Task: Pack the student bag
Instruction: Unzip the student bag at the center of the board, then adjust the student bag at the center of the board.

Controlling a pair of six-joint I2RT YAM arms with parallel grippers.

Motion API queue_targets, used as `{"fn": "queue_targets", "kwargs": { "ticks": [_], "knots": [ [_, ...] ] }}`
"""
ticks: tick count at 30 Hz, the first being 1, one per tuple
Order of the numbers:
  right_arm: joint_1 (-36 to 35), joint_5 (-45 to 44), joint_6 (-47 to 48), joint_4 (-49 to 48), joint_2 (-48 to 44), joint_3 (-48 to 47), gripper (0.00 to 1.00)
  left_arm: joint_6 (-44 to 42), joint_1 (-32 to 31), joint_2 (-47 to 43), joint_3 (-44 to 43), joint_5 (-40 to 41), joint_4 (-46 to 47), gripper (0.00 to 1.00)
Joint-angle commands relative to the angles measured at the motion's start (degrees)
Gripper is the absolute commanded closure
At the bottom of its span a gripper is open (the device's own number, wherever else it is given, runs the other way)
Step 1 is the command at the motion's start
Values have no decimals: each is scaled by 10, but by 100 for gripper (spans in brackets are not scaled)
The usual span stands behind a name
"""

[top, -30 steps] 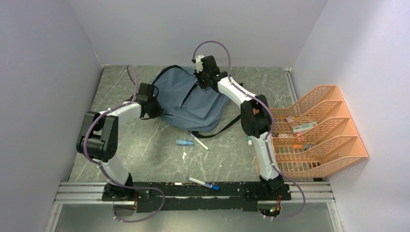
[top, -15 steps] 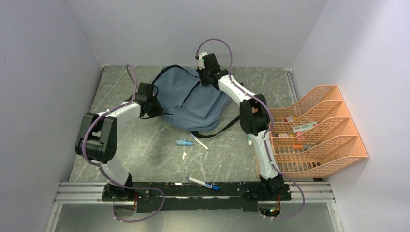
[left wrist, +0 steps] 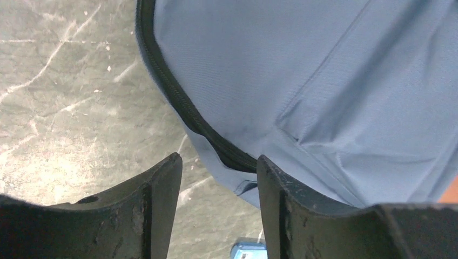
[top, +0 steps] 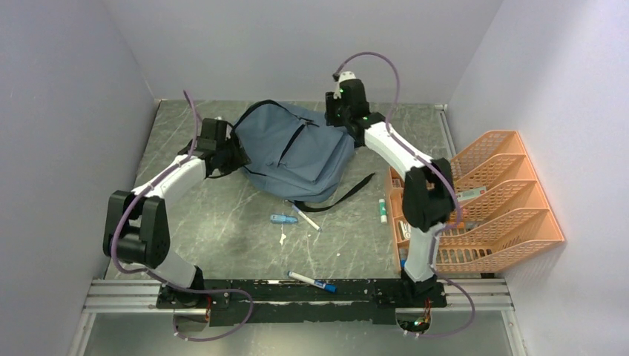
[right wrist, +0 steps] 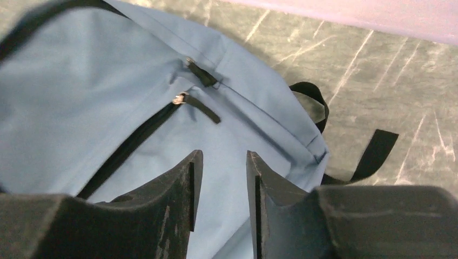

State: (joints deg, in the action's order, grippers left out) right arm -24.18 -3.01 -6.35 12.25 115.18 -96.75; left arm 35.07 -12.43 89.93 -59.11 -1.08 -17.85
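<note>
Over student bag (top: pixel 297 152) edges: left fingers (left wrist: pixel 156 216), right fingers (right wrist: pixel 173 208) both parted.

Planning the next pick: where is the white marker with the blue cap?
Top view: the white blue-capped marker lies front-centre, against the black mounting plate.

Left tool (left wrist: pixel 219 161), right tool (right wrist: pixel 223 155) far forward, jaws parted

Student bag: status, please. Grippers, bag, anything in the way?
Left gripper open, jaws at zip edge of student bag. Right gripper open over its top zips, nothing held. Loose pens near it, not blocking.
</note>
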Motion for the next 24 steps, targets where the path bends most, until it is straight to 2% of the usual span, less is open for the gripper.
{"fn": "queue_targets", "kwargs": {
  "ticks": [1, 6, 13, 19, 24],
  "knots": [
    [-3, -2, -85, -91, -99, 108, 59, -23, -9, -40, -24, 8, -20, 40],
    [-4, 28, -126, -101, -191, 217, 56, -27, -37, -56, -49, 10, -41, 36],
    [-8, 65, -132, -52, -303, 333, 54, -39, -80, -46, -121, -2, -61, 35],
    [-23, 69, -94, 53, -371, 362, 53, -91, -84, -23, -160, -30, -42, 37],
    [-82, 52, -86, 100, -397, 370, 51, -115, -85, -14, -144, -50, -11, 38]
  ]
}}
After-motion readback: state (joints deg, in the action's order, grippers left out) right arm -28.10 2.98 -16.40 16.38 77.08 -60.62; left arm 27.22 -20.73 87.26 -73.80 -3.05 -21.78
